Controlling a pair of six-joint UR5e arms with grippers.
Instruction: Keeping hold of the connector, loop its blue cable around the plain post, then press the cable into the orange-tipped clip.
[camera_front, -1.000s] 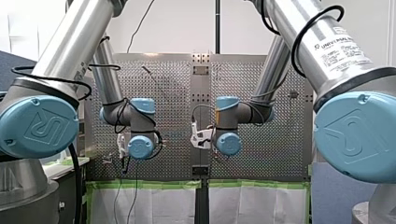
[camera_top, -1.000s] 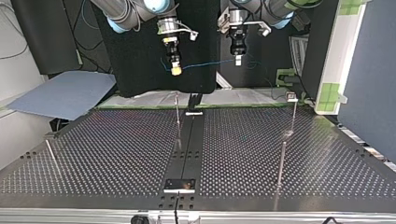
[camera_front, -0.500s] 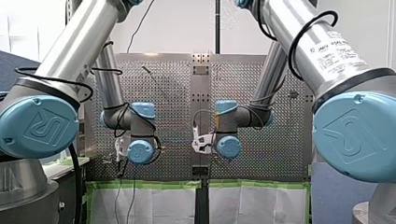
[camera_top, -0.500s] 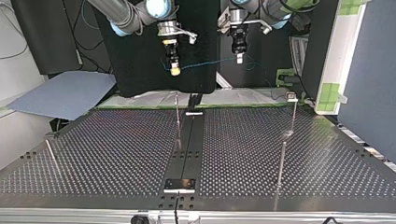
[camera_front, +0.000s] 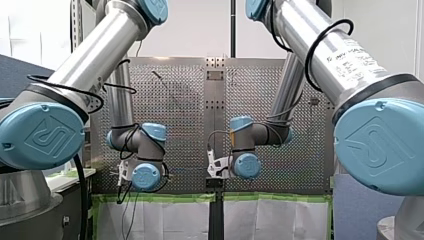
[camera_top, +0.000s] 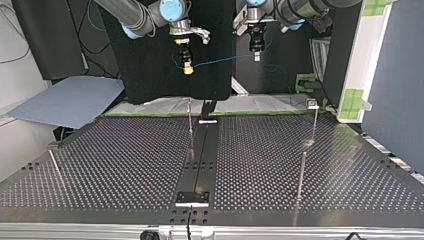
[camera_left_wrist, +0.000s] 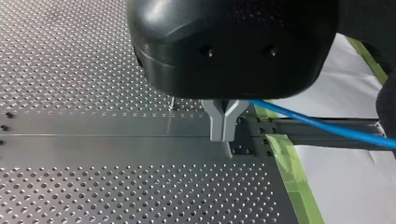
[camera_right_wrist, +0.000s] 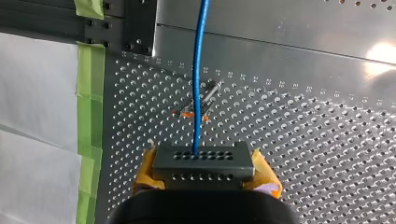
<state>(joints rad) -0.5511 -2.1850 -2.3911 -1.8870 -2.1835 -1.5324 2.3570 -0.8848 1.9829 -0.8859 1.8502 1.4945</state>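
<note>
In the right wrist view, my right gripper (camera_right_wrist: 203, 179) is shut with its yellow pads on the black connector (camera_right_wrist: 203, 162). The blue cable (camera_right_wrist: 200, 70) runs straight ahead from the connector, passing in front of the orange-tipped clip (camera_right_wrist: 195, 106) on the upright perforated panel. In the left wrist view, my left gripper (camera_left_wrist: 223, 133) has its metal fingers together, and the blue cable (camera_left_wrist: 322, 126) leaves sideways from their base. In the top view, the cable (camera_top: 220, 60) hangs stretched between my right gripper (camera_top: 187, 69) and my left gripper (camera_top: 256, 56), both well out in front of the panel.
Thin posts stand out from the perforated panel (camera_top: 115, 165): one near the middle rail (camera_top: 190, 125), two at the top view's right (camera_top: 301, 175), one at its left (camera_top: 54, 165). Green tape (camera_right_wrist: 89, 84) and white sheeting line the panel's edge near the arms.
Both grippers, with the cable still stretched between them, have drawn back toward the taped edge: higher in the top view, lower in the front view.
</note>
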